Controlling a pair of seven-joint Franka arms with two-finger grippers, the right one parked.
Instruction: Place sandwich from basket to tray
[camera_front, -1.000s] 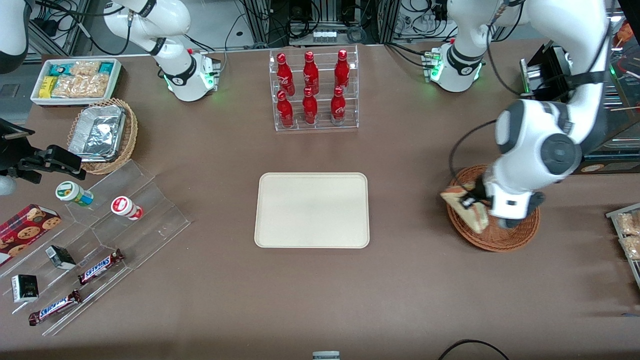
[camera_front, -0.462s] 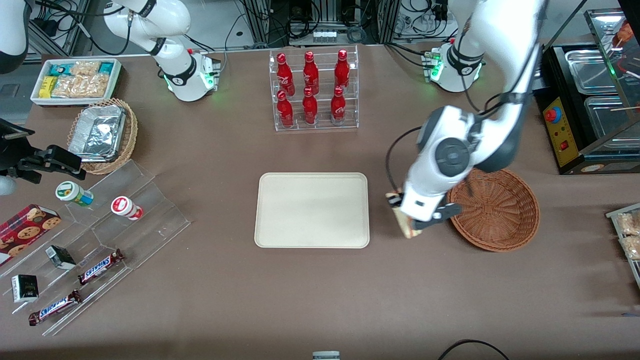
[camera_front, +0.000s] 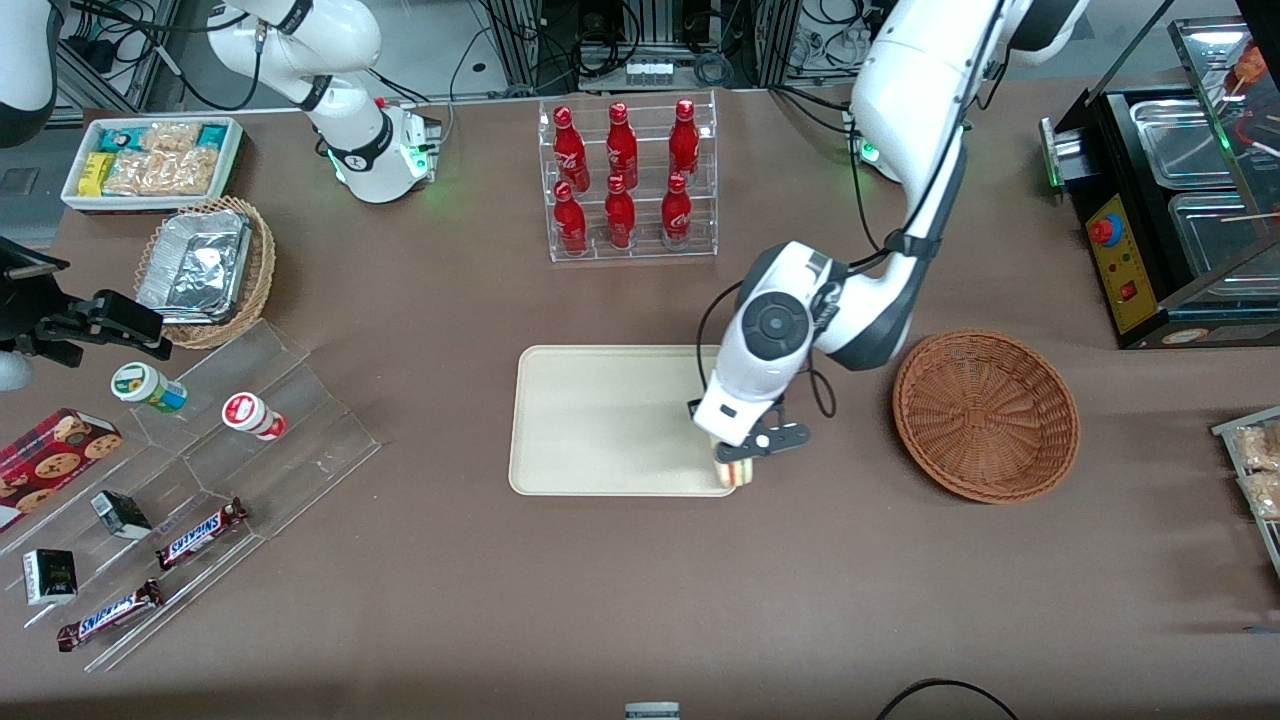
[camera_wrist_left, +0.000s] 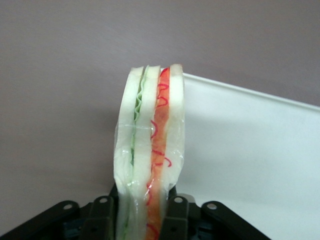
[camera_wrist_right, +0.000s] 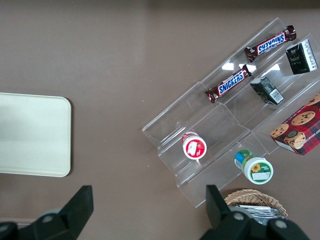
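Brown table (camera_front: 400, 600), with the gripper (camera_front: 738, 462) clamped on the sandwich (camera_wrist_left: 147, 160) above the tray's (camera_front: 600, 420) corner nearest the basket (camera_front: 985, 415). Basket's got nothing in it.

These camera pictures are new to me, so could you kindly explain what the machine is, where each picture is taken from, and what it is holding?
The machine is a pair of white robot arms bolted to a brown table. One picture looks down on the table from the front; the other two come from cameras on the arms' wrists.

The working arm's tool, a two-finger clamp, hangs over the edge of the cream tray nearest the round brown basket. It is shut on a wrapped sandwich, which the wrist picture shows edge-on: white bread with green and red filling, pinched between black fingers. The basket has nothing in it.

Also on the table are a rack of red bottles, a clear stand with chocolate bars and a wicker basket of foil containers.
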